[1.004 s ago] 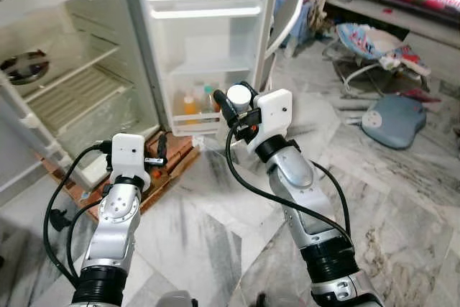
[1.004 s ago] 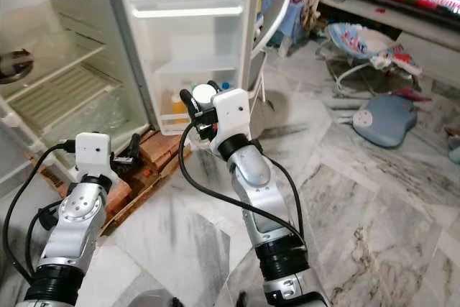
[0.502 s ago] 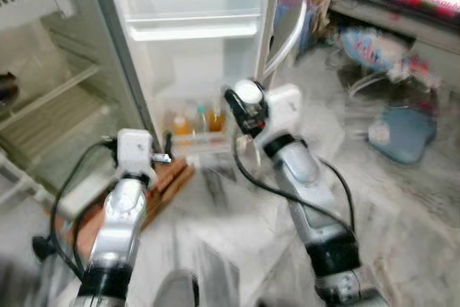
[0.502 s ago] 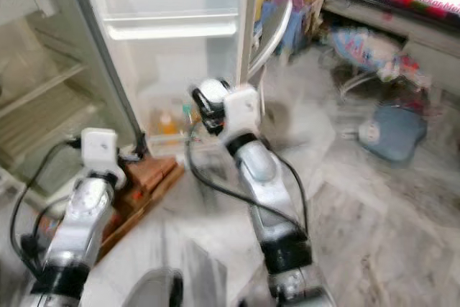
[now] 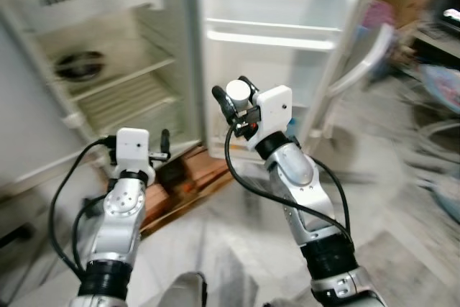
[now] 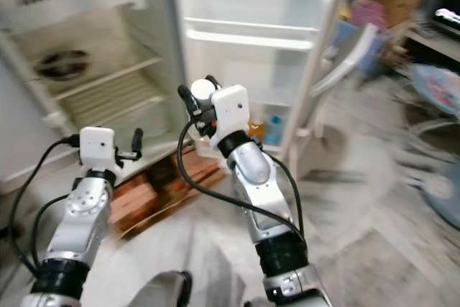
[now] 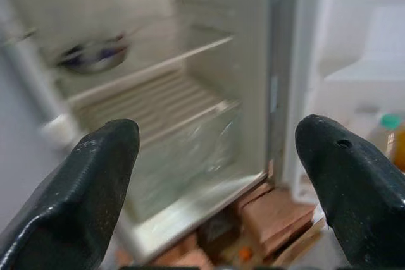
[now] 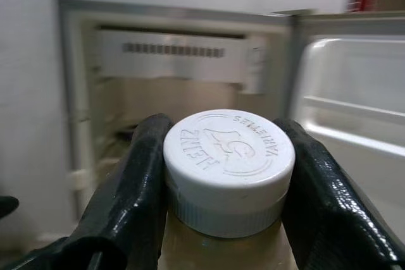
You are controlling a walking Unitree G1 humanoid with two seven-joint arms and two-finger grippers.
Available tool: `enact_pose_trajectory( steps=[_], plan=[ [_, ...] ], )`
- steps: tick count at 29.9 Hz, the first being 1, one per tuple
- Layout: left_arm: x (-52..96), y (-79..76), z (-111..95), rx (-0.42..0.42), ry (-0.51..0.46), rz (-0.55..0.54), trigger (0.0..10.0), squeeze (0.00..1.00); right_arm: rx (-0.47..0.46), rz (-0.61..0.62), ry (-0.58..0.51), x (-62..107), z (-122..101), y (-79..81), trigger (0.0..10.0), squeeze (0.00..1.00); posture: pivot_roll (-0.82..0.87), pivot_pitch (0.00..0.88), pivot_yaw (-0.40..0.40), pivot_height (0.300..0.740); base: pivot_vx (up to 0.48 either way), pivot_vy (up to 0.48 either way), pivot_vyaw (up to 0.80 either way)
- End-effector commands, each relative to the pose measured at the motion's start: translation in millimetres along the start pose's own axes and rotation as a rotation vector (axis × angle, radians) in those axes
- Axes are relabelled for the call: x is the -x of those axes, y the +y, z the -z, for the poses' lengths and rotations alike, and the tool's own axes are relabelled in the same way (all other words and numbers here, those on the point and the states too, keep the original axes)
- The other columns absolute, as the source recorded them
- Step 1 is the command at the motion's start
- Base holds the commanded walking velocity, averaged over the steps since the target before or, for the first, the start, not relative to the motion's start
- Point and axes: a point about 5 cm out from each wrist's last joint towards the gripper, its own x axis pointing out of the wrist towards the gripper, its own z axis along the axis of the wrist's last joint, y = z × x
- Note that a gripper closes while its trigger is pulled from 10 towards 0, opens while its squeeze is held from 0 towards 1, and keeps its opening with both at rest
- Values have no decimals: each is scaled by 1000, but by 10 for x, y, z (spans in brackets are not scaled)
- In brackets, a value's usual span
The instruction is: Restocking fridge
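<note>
My right gripper (image 5: pixel 234 100) is raised in front of the open fridge (image 5: pixel 108 41), shut on a jar with a white lid (image 8: pixel 229 164); the lid (image 5: pixel 238 92) shows between the black fingers (image 8: pixel 133 181). The jar's body is mostly hidden by the gripper. My left gripper (image 7: pixel 221 169) is held low, open and empty, pointing at the fridge's wire shelves (image 7: pixel 152 102). A dark pot (image 5: pixel 80 65) sits on an upper shelf. Bottles (image 6: pixel 272 129) stand in the lowest bin of the open fridge door (image 5: pixel 280 41).
The fridge stands on wooden blocks (image 5: pixel 190 174) on a marble floor (image 5: pixel 237 249). A white chair behind the door juts out at the right. Clutter and a baby bouncer (image 5: pixel 440 88) lie blurred at the far right.
The camera has swung left and up, so the fridge interior is now central and the room at right has slid out. Both arms keep their pose, the right still gripping the jar.
</note>
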Motion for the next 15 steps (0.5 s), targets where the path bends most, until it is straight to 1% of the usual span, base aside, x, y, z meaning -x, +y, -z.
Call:
enact_pose_trajectory(
  steps=[1,4,7,15],
  plan=[
    [-4,5,-11,-14,-3,7,10000,0,3,15,-59,-39,-115,-16,10000,0,115,21,-11,740,0,-420,800],
    [0,7,-5,-11,0,6,10000,0,-3,17,-60,-39,-115,-14,10000,0,116,20,-10,740,0,-420,600],
    [3,10,3,-19,5,4,10000,0,-18,23,-59,-38,-109,-14,10000,0,116,20,-10,740,0,-416,0],
    [15,15,4,-34,2,4,10000,0,-22,28,-66,-40,-120,-21,10000,0,118,26,-12,740,298,-371,0]
  ],
)
